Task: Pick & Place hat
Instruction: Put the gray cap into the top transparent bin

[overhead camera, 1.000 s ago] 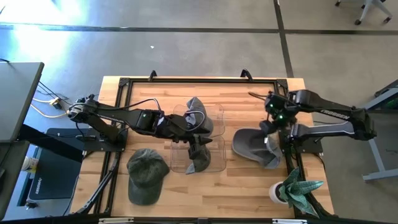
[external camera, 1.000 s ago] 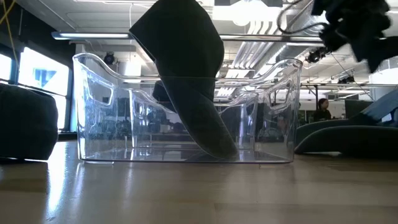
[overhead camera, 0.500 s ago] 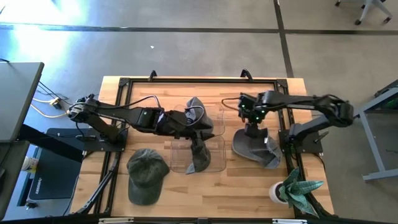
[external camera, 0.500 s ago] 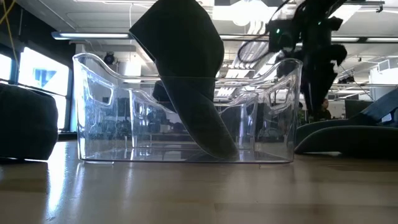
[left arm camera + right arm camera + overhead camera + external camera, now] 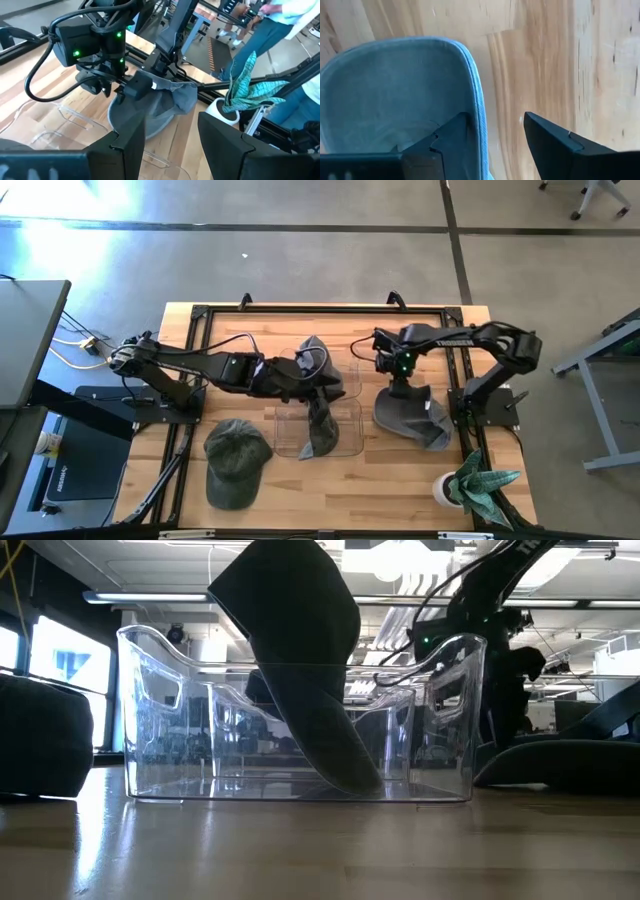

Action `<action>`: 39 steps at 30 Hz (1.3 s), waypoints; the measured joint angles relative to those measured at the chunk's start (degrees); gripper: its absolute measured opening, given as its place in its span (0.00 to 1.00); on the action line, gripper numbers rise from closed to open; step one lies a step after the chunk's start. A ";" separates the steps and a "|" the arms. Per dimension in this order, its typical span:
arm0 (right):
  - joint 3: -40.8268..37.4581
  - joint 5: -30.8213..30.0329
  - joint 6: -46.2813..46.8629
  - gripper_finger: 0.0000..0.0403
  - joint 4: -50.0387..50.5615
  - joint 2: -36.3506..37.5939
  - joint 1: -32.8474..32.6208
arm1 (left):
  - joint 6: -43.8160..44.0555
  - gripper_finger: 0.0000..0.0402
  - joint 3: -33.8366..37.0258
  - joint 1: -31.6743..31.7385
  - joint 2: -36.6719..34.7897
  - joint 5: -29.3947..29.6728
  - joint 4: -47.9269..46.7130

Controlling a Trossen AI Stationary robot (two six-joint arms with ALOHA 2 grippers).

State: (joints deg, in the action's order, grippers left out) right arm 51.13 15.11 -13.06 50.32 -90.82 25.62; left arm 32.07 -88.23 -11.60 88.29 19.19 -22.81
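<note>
A dark grey hat (image 5: 319, 430) stands in the clear bin (image 5: 350, 435), brim tip on the bin floor (image 5: 350, 780), crown (image 5: 285, 600) rising above the rim. My left gripper (image 5: 325, 387) lies across its middle, fingers apart; its wrist view (image 5: 172, 125) shows nothing between them. A blue-grey hat (image 5: 412, 418) lies on the table at the right. My right gripper (image 5: 395, 385) points down over its rounded edge (image 5: 476, 100), open, one finger (image 5: 452, 135) above the cloth and the other (image 5: 545, 135) above bare wood. A green hat (image 5: 237, 460) lies at the near left. My left gripper crosses the dark grey hat's middle in the high view, coming level from the table's left. Its own body hides the meeting place, and I cannot tell whether it touches the hat. My right gripper straddles the blue-grey hat's edge; I cannot tell whether it touches.
A potted plant (image 5: 470, 485) stands at the near right corner. Black frame rails (image 5: 320, 308) run along the table's far and side edges. Bare wood lies between the bin and the blue-grey hat (image 5: 367, 430). A person shows in the room beyond (image 5: 280, 20).
My right gripper has swung from the table's right side toward the left and come down over the blue-grey hat, rolling its wrist on the way. The left arm and the dark grey hat in the bin have stayed where they were.
</note>
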 joint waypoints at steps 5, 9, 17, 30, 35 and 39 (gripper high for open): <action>0.00 2.66 0.00 0.38 -1.61 -1.66 0.96 | 0.79 0.43 0.00 0.02 0.00 0.51 0.06; 0.02 4.40 0.12 0.23 -1.41 -2.99 1.05 | 0.79 0.43 0.00 0.02 0.00 0.93 0.70; 0.00 6.96 9.80 0.06 -0.39 2.86 3.80 | 1.29 0.43 0.00 0.02 0.00 1.18 0.87; 0.00 2.85 32.00 0.03 6.71 38.91 13.98 | -0.19 0.43 -0.15 1.42 1.85 5.26 9.00; -0.02 -0.10 40.32 0.02 3.90 52.06 14.12 | -4.06 0.43 -0.15 4.26 2.41 5.52 15.53; -0.02 -0.76 45.22 0.03 -3.61 60.33 14.11 | -10.19 0.43 0.16 6.74 3.86 3.62 20.03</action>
State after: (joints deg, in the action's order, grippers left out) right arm 51.11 14.35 32.15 46.71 -30.48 39.73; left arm 21.88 -88.07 -4.86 92.15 22.81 -2.78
